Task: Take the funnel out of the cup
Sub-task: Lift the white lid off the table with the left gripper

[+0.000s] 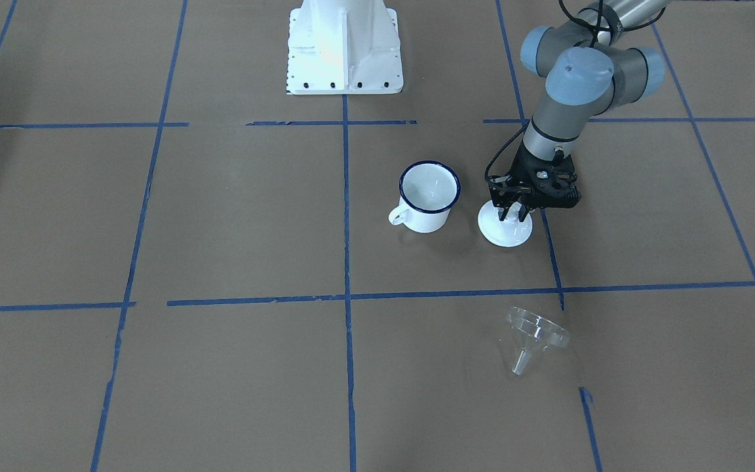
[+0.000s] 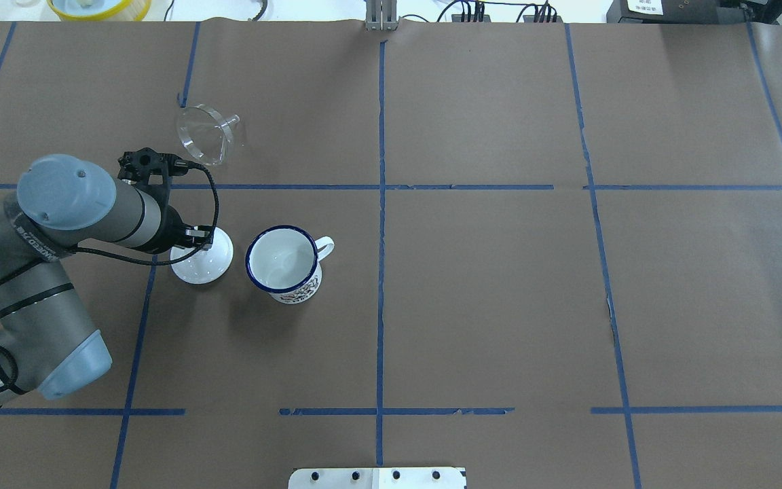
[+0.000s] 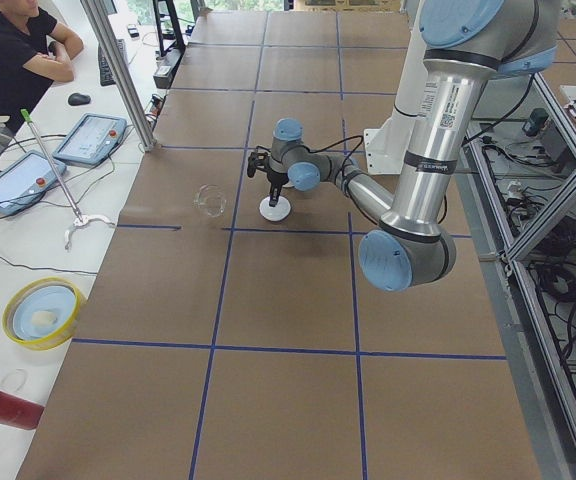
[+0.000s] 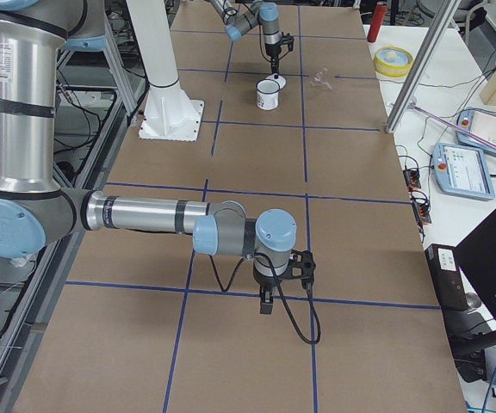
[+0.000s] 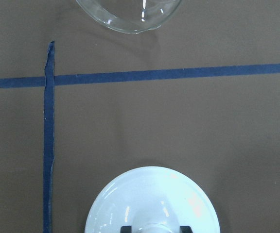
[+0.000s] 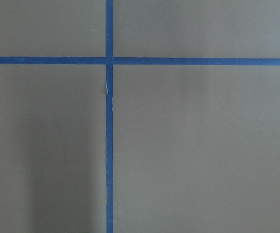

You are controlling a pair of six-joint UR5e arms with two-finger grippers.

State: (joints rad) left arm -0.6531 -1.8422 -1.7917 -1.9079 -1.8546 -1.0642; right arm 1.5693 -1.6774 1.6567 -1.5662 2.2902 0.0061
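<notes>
Beside the cup (image 1: pixel 428 196), the left gripper (image 1: pixel 512 214) clamps the lid (image 1: pixel 506 235) by its knob, the funnel (image 1: pixel 538 331) lying well apart.

Brown paper (image 2: pixel 499 305) crossed by blue tape lines (image 2: pixel 380 272) covers the table (image 3: pixel 278 400); a white desk (image 3: pixel 28 255) adjoins it.

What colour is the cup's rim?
Dark blue, a thin band around the white cup; it shows best in the overhead exterior view.
</notes>
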